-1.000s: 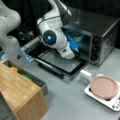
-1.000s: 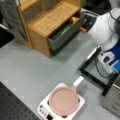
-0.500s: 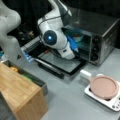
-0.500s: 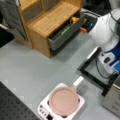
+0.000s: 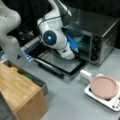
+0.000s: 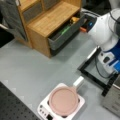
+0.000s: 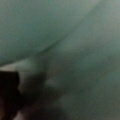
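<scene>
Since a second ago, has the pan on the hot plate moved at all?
No. The pan sits centred on the hot plate as before, the same way off the oven.

in a front view the oven (image 5: 100, 37) stands at the right, its door (image 5: 61, 63) dropped open, the pan (image 5: 103, 86) before it, the cabinet (image 5: 17, 95) at the left.

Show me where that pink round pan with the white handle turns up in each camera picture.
Front view: the pink pan lies at the lower right, on the white hotplate, near the toaster oven.
Front view: the pan lies at bottom centre, on the same hotplate.
Wrist view: not in it; only a teal surface shows.
Shared landmark: the oven's open glass door.
</scene>
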